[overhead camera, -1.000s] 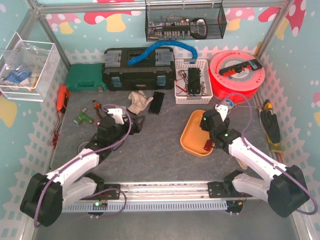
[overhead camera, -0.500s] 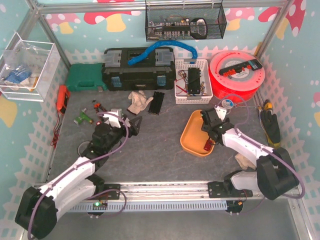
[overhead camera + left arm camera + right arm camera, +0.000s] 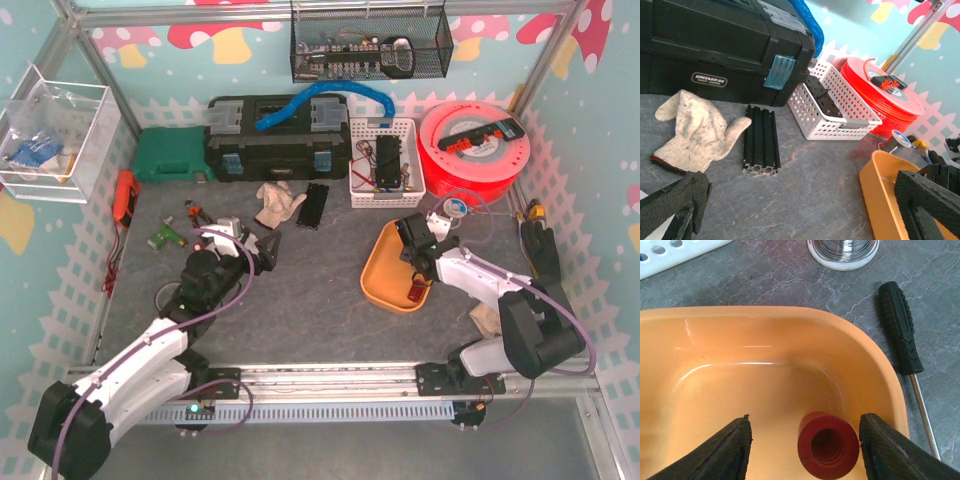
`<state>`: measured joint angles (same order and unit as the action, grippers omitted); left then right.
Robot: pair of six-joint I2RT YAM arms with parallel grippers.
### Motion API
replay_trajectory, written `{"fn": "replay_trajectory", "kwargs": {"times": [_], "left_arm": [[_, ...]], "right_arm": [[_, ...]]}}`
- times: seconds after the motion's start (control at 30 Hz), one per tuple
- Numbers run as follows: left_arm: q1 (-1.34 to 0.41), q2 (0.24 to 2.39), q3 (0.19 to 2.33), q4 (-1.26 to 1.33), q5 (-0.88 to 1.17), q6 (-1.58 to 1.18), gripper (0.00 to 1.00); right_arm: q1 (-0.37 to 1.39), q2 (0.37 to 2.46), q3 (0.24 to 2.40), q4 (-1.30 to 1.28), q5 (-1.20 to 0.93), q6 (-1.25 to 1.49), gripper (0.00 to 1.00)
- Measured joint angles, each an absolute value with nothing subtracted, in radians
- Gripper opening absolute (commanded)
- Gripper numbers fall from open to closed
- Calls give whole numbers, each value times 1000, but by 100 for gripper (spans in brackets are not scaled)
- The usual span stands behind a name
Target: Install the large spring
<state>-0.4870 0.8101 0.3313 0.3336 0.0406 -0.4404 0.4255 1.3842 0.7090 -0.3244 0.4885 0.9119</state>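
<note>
A red coiled cylinder, the large spring (image 3: 828, 445), lies in the near right corner of the orange tray (image 3: 740, 365); it also shows in the top view (image 3: 417, 294). My right gripper (image 3: 804, 421) is open, with a finger on each side of the spring and not touching it. In the top view the right gripper (image 3: 413, 258) hangs over the tray (image 3: 378, 270). My left gripper (image 3: 262, 250) is open and empty, high over the mat left of the tray. Its fingers (image 3: 675, 205) frame bare mat in the left wrist view.
A black extrusion (image 3: 760, 137) and a white glove (image 3: 690, 127) lie in front of the black toolbox (image 3: 715, 45). A white basket (image 3: 835, 107) and a red spool (image 3: 885, 97) stand behind the tray. A screwdriver (image 3: 900, 325) and a solder reel (image 3: 842, 247) lie beside the tray.
My right arm has folded in and brought its gripper down around the spring. My left gripper has risen a little.
</note>
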Motion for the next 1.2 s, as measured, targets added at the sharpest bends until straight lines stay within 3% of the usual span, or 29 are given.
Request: {"fn": "replay_trajectory", "kwargs": {"times": [0.37,0.77,0.97,1.2], "left_arm": [[-493,803,331,333,30,-440,99],[-494,800,331,333,20,-438,99],[-495,798,331,333,18,-437,99],[-500,787,331,332,15,-437,99]], "right_arm": [[425,1436,716,-297,499,910,57],[425,1459,685,-168,494,778,26],[424,1408,628,-70,374,584,22],[427,1326,571,-4,135,390,24]]}}
